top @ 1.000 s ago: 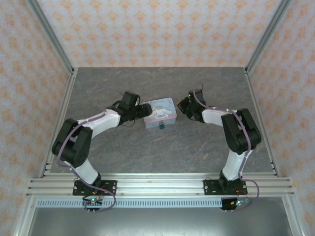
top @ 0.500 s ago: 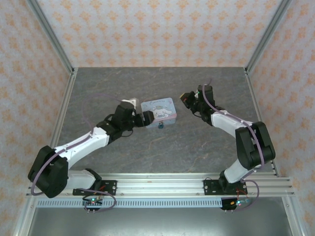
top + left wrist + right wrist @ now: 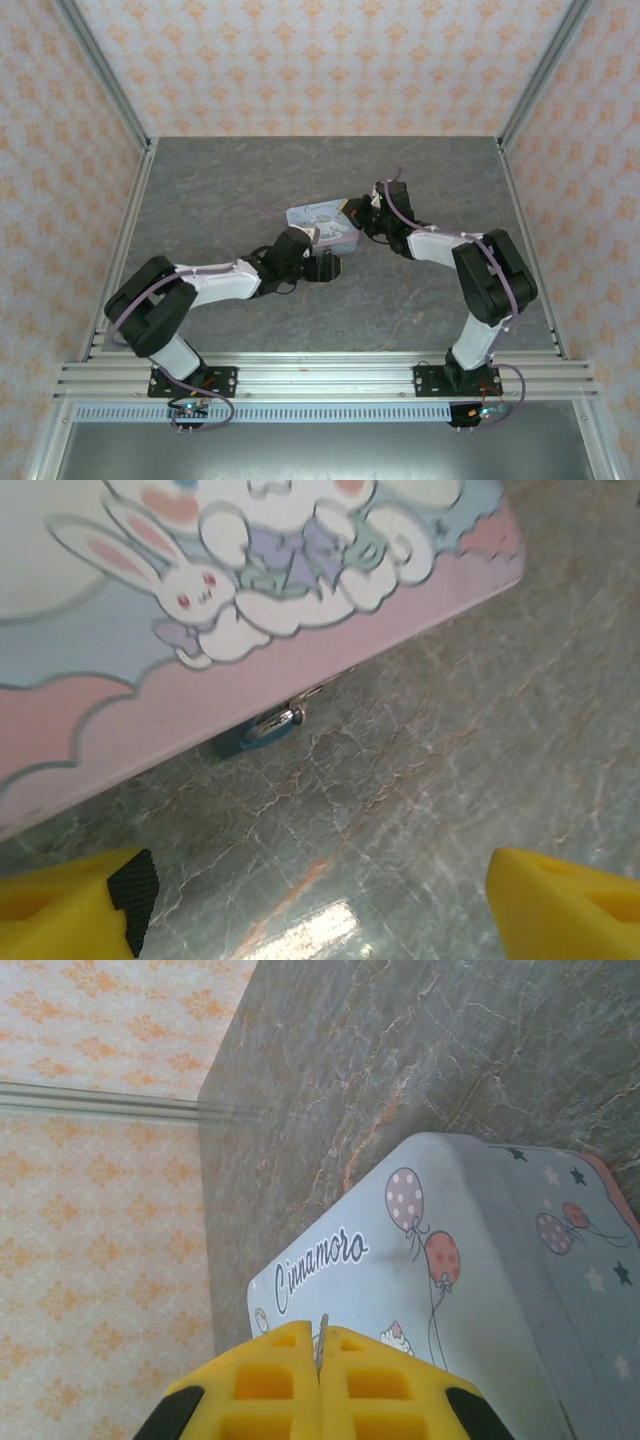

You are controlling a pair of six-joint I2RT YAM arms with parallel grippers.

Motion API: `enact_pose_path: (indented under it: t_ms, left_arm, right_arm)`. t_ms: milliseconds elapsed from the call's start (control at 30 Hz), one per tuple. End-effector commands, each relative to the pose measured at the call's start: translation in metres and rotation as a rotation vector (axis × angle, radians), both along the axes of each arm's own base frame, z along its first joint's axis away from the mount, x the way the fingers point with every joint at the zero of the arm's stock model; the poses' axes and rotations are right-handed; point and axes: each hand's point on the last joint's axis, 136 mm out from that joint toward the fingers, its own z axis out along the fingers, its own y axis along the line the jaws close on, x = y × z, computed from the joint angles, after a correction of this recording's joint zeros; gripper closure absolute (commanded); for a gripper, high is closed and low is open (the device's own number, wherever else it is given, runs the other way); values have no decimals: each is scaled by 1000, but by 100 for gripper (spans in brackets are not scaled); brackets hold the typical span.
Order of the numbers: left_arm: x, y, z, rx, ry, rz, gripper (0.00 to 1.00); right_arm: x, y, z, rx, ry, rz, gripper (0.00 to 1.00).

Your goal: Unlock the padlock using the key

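Note:
The padlock [image 3: 256, 734], small and teal with a metal shackle [image 3: 284, 718], hangs at the front edge of the cartoon-printed tin [image 3: 300, 630]. My left gripper [image 3: 320, 920] is open just in front of it, low over the table, its yellow fingers [image 3: 70, 905] spread wide with nothing between them. In the top view the left gripper [image 3: 327, 268] sits at the tin's near side. My right gripper [image 3: 320, 1345] is shut on the key [image 3: 322, 1335], a thin grey sliver poking out between the pads, above the tin's lid [image 3: 450, 1290]. From above, the right gripper [image 3: 356, 212] is at the tin's right end.
The tin [image 3: 318, 215] lies near the middle of the grey marbled table [image 3: 420, 300]. Patterned walls and metal frame posts [image 3: 125, 130] close in the left, right and back sides. Bare table lies in front of and behind the tin.
My left gripper has swung from the tin's left side round to its front edge, facing the padlock. My right gripper has moved left, over the tin's right end, still shut.

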Motion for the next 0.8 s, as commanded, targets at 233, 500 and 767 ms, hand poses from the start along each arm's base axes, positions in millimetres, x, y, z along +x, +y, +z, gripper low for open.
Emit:
enact_pose_path:
  t_ms: [233, 500, 767]
  left_arm:
    - [29, -9, -3, 45, -158, 5, 18]
    - [40, -6, -14, 114, -232, 11, 20]
    - [51, 9, -18, 222, -303, 66, 22]
  right_arm:
    - [-1, 8, -11, 42, -3, 14, 100]
    - [-7, 5, -29, 31, 29, 15, 100]
    - [-11, 3, -41, 18, 46, 14, 100]
